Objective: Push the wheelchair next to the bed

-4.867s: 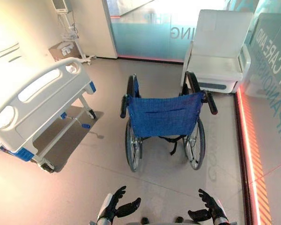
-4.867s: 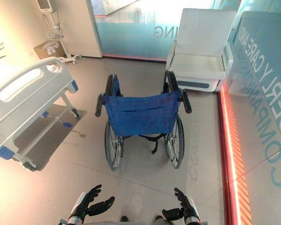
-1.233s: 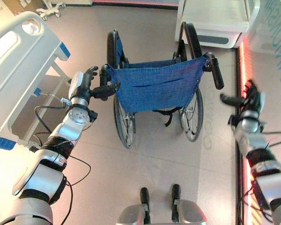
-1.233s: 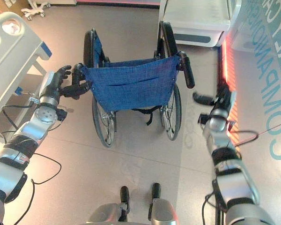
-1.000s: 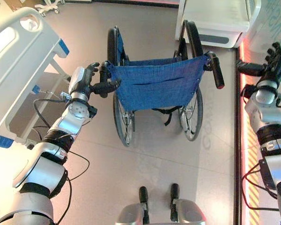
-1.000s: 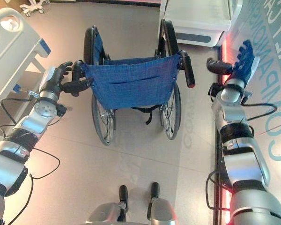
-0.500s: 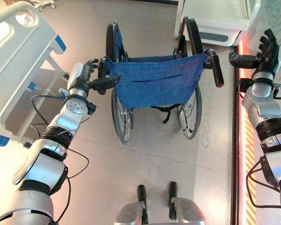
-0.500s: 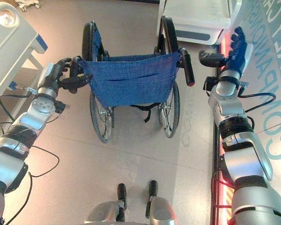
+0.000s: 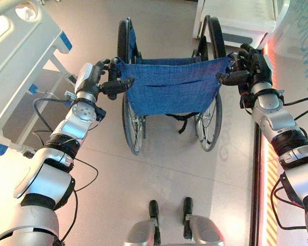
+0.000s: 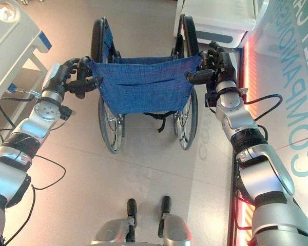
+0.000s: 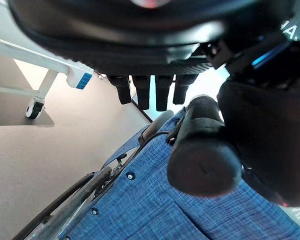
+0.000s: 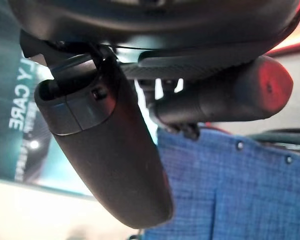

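Pale tiled floor [image 9: 159, 174] runs across a room with a glowing red strip [image 9: 269, 169] along its right side, by a glass wall carrying large lettering. On that floor, in the middle of the head views, stands the wheelchair [image 9: 169, 92], its blue fabric backrest [image 9: 169, 89] facing the robot and its two spoked wheels on the tiles. At the top corners of the backrest, a black push handle sticks out on either side.

Left hand [image 9: 95, 79] sits at the wheelchair's left push handle [image 11: 202, 160]; its wrist view shows the grip lying in the palm, with the thumb held beside it and the fingers [image 11: 145, 92] hanging past it, the hand still open around that handle. Right hand [image 10: 218, 66] is at the right push handle [image 12: 225, 97]; in its wrist view the grip lies across the palm with the thumb [image 12: 115, 155] still open, not yet a grasp on that handle.

Off to the left, well apart from the wheelchair, stands the bed [image 9: 18, 61], its white footboard and blue corner caps in view. Beyond the wheelchair, against the far right, sits a white armchair [image 9: 241, 18].
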Robot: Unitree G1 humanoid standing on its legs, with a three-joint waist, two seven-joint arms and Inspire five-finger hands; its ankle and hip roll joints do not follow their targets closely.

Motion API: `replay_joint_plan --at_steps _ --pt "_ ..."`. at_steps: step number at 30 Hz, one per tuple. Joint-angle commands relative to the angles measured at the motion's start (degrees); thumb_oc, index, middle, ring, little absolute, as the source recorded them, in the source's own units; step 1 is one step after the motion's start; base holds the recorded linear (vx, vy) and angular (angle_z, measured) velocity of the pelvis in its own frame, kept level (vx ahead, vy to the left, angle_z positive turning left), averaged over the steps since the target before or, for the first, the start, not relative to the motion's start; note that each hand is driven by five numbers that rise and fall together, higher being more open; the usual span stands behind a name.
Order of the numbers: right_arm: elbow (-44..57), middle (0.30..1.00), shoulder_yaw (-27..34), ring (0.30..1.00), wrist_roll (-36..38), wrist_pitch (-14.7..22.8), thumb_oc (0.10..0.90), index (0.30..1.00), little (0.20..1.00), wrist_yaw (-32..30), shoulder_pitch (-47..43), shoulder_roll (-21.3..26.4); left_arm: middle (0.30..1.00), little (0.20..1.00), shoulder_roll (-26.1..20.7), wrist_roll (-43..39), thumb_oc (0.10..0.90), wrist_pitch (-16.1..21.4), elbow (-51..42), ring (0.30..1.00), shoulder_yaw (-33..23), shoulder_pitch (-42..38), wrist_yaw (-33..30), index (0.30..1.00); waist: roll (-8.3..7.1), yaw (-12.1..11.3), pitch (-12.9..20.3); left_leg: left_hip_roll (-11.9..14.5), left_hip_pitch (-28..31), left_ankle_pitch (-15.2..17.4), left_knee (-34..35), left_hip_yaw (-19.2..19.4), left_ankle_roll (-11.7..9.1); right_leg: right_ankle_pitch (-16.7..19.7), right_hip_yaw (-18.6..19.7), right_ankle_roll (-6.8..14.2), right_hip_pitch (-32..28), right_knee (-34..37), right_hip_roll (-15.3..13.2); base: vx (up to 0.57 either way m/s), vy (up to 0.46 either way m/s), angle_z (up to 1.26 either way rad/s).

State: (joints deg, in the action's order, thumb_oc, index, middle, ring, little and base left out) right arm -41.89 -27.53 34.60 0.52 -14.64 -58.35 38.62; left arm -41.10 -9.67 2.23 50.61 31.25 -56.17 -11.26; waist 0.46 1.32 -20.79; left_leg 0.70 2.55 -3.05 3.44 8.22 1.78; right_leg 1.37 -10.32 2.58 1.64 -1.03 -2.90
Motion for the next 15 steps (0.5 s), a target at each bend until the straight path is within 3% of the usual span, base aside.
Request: replay_joint_plan --at_steps 1,6,10,15 --pt "2.9 0.900 -0.8 0.900 -1.0 1.8 0.800 0.900 0.900 -1.5 -10.1 1.2 0.900 0.900 0.4 3.0 0.800 1.4 5.3 0.900 3.6 -5.4 -1.3 0.900 -2.05 0.0 3.5 0.3 -4.5 7.5 -7.5 -1.2 -1.8 -4.4 0.0 1.0 1.7 -4.3 -2.6 0.00 0.000 0.00" --pt "0.2 0.900 -2.7 0.900 -10.2 -7.0 0.800 0.900 0.900 -0.4 -10.3 2.1 0.900 0.900 0.2 3.0 0.800 1.6 4.9 0.900 3.1 -5.0 -1.7 0.900 -2.22 -0.3 3.7 0.2 -4.5 7.4 -7.4 -1.3 -1.6 -4.2 0.1 1.2 1.8 -4.3 -2.6 0.00 0.000 0.00" --pt "-4.2 0.900 -4.3 0.900 -12.6 -10.1 0.800 0.900 0.900 2.4 -11.7 2.6 0.900 0.900 0.0 2.7 0.800 1.6 4.8 0.900 3.5 -6.0 -1.4 0.900 -2.40 -0.6 3.5 0.4 -4.6 7.5 -7.6 -1.3 -1.6 -4.1 0.2 1.2 1.7 -4.2 -2.6 0.00 0.000 0.00" --pt "-9.0 0.900 -5.5 0.900 -12.6 -11.1 0.800 0.900 0.900 4.6 -13.7 2.4 0.900 0.900 -0.2 2.4 0.800 2.6 4.7 0.900 5.3 -7.8 -1.2 0.900 -2.34 -1.0 2.8 0.6 -5.1 7.4 -7.8 -1.4 -1.5 -4.2 0.1 1.0 2.0 -4.3 -2.7 -0.03 -0.016 0.00"
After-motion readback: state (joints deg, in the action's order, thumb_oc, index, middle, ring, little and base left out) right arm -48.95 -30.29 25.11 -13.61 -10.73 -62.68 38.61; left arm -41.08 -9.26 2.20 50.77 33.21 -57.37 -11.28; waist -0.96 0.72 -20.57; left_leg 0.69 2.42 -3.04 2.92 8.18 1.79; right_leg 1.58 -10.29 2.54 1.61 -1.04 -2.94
